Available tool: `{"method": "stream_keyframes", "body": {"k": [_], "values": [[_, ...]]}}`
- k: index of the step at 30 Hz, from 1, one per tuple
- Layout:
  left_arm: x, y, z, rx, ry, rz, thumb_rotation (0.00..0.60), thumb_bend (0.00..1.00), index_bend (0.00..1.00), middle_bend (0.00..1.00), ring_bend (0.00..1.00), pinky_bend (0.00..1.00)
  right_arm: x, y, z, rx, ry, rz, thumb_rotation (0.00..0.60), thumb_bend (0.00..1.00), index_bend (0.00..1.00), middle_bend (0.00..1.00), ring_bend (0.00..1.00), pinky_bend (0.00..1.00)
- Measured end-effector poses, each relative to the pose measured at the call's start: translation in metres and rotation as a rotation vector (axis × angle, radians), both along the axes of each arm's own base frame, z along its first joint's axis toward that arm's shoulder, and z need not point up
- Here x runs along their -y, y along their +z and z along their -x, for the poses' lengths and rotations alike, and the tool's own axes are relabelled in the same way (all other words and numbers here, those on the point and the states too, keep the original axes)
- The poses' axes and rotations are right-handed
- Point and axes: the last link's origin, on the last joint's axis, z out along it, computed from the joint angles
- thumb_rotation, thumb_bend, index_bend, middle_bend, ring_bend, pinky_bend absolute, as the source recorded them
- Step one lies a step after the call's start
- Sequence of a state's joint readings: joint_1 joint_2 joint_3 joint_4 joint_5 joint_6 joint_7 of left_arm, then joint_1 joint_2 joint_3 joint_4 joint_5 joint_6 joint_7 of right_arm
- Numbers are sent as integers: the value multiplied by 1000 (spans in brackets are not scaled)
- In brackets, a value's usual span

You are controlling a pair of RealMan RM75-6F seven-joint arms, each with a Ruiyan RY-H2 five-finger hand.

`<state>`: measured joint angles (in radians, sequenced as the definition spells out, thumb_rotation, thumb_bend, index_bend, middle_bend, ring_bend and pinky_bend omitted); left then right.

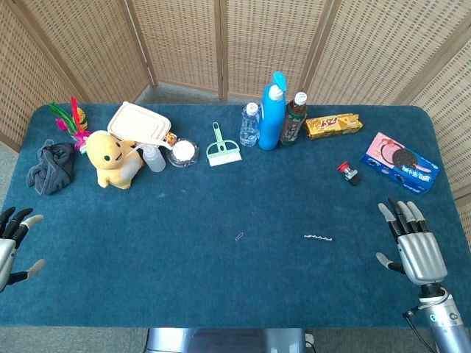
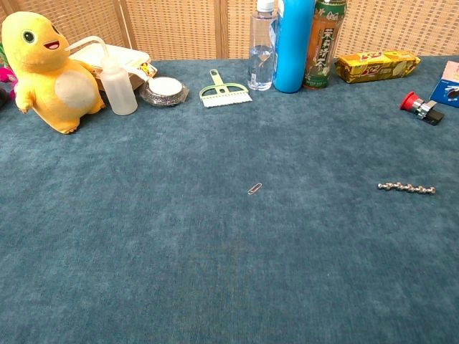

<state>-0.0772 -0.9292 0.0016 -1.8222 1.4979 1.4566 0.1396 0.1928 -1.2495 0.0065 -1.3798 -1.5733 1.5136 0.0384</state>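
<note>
My right hand (image 1: pixel 412 243) hovers over the table's front right corner, fingers apart and holding nothing; the nearest thing is the blue and pink cookie box just beyond its fingertips. My left hand (image 1: pixel 13 239) shows at the left edge of the head view, fingers spread and empty, below a dark grey cloth (image 1: pixel 51 168). A small paperclip (image 1: pixel 239 237) (image 2: pixel 254 188) lies near the table's middle. Neither hand appears in the chest view.
Along the back stand a yellow plush toy (image 1: pixel 112 158) (image 2: pixel 44 66), squeeze bottle (image 2: pixel 115 77), tape roll (image 2: pixel 164 90), green brush (image 1: pixel 221 147), water bottle (image 1: pixel 250 123), blue bottle (image 1: pixel 272 112), tea bottle (image 1: pixel 294 118), yellow snack pack (image 1: pixel 333 125), red button (image 1: pixel 346 172), cookie box (image 1: pixel 401 162).
</note>
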Motion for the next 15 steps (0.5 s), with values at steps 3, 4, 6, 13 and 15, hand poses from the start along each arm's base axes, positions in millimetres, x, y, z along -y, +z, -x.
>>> {"method": "stream_keyframes", "body": {"k": [3, 4, 6, 13, 15], "values": [[0, 0, 0, 4, -1, 3, 600, 338, 170, 115, 0, 126, -1, 0, 0, 14, 2, 7, 600, 0, 0, 0, 0, 0], [0, -1, 0, 5, 0, 5, 600, 338, 170, 116, 0, 126, -1, 0, 0, 15, 1, 5, 600, 0, 0, 0, 0, 0], [0, -1, 0, 5, 0, 8, 600, 338, 170, 115, 0, 125, -2, -2, -1, 30, -4, -4, 600, 0, 15, 0, 0, 0], [1, -3, -1, 15, 0, 17, 600, 338, 170, 115, 0, 125, 1, -17, -8, 121, -21, -89, 600, 8, 253, 0, 0, 0], [0, -3, 0, 16, 5, 20, 600, 338, 170, 115, 0, 125, 4, -25, -12, 137, -28, -122, 600, 48, 290, 0, 0, 0]]}}
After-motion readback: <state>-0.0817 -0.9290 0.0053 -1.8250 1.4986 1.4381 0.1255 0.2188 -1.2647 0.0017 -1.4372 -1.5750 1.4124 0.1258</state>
